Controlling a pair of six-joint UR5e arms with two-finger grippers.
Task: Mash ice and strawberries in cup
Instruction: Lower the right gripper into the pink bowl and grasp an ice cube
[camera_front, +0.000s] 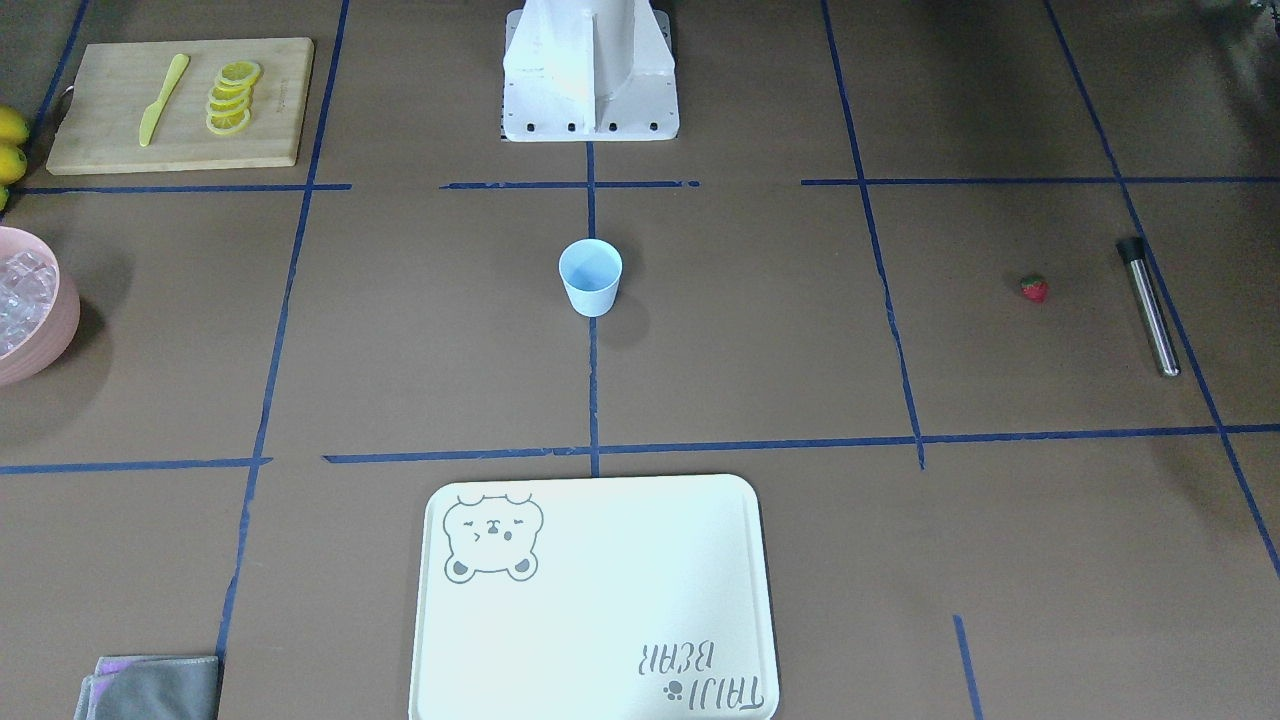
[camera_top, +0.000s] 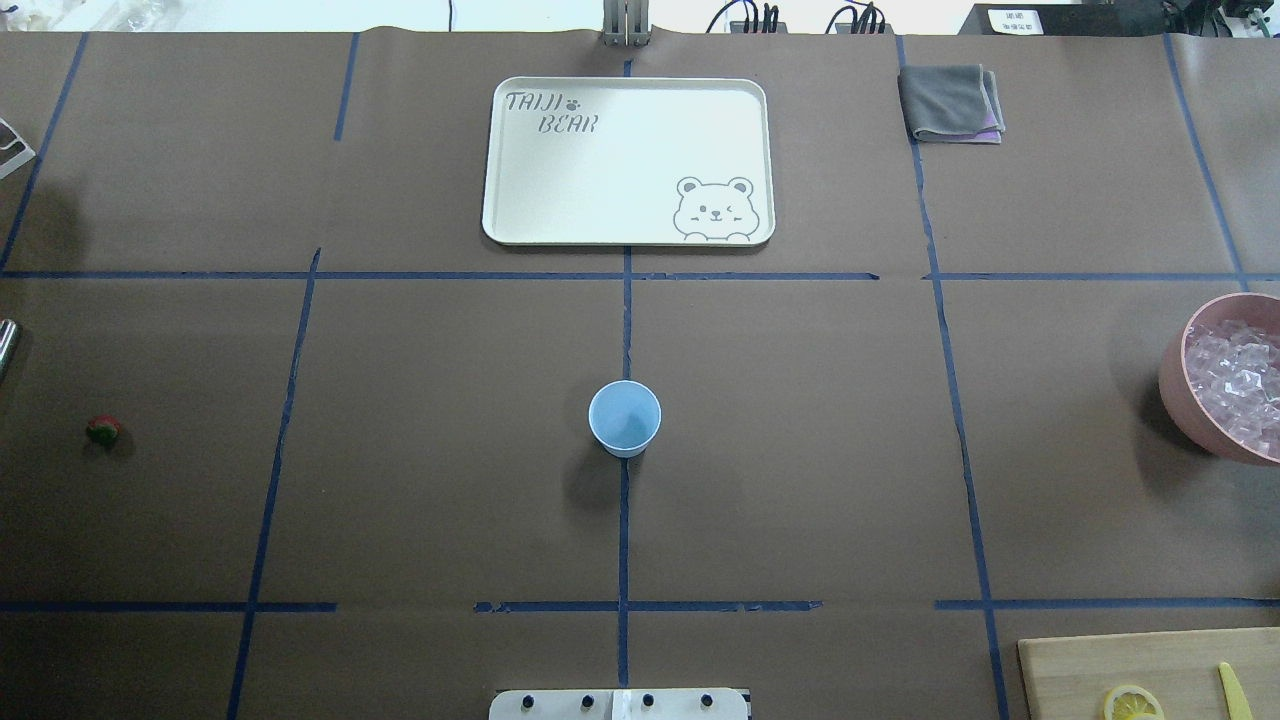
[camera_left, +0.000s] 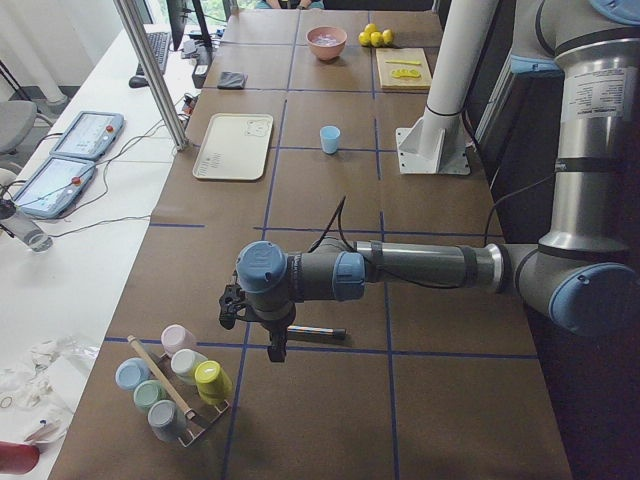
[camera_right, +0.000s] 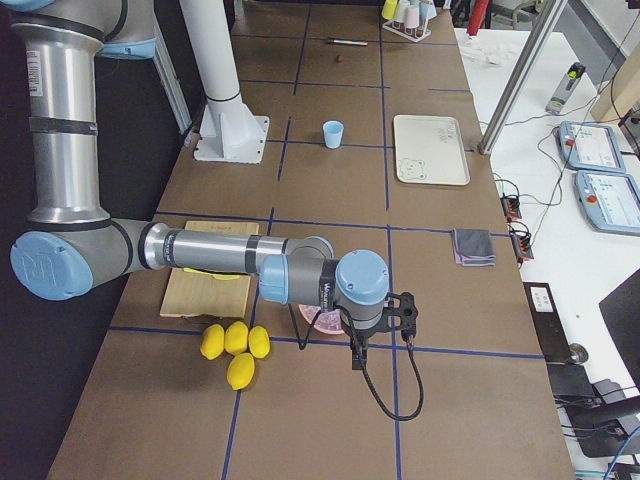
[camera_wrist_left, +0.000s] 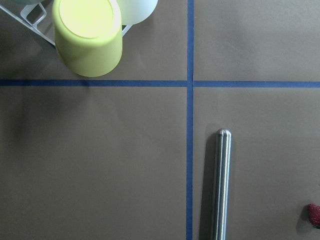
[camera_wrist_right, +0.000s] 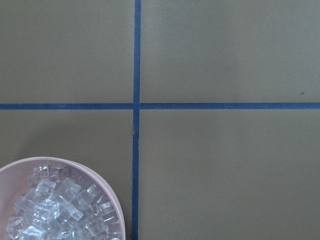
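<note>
left tool (camera_left: 262, 325): above steel rod (camera_front: 1148, 306); opening can't tell.
strawberry (camera_top: 103, 430): overhead far left, on table, near rod.
cup (camera_top: 624, 417): frame centre, upright, well apart from the rest.
ice (camera_top: 1235, 385): in pink bowl (camera_top: 1175, 395), right edge.
right tool (camera_right: 380, 325): by bowl; opening can't tell.

Even bright light, soft shadows, sharp frames throughout.

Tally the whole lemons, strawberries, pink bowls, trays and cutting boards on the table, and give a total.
Whole lemons: 4
Strawberries: 1
Pink bowls: 1
Trays: 1
Cutting boards: 1
Total: 8
</note>
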